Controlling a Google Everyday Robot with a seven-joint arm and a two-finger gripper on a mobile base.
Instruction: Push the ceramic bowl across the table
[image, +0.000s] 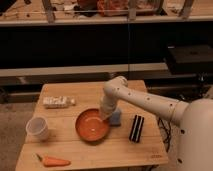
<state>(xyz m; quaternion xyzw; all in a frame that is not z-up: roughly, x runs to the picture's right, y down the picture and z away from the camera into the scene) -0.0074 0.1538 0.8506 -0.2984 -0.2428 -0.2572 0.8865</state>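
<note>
The ceramic bowl (92, 125) is a wide, shallow orange-terracotta bowl sitting near the middle of the light wooden table (85, 95). My white arm reaches in from the right and bends down over the bowl's far right rim. My gripper (105, 117) is at that rim, at the bowl's right inner edge, apparently touching it. A blue object (116, 118) lies just right of the bowl, partly hidden behind the gripper.
A white cup (37, 128) stands at the left. A carrot (52, 161) lies near the front left edge. A clear plastic bottle (56, 102) lies at the back left. A black striped pack (136, 128) lies right of the bowl. Dark shelving stands behind the table.
</note>
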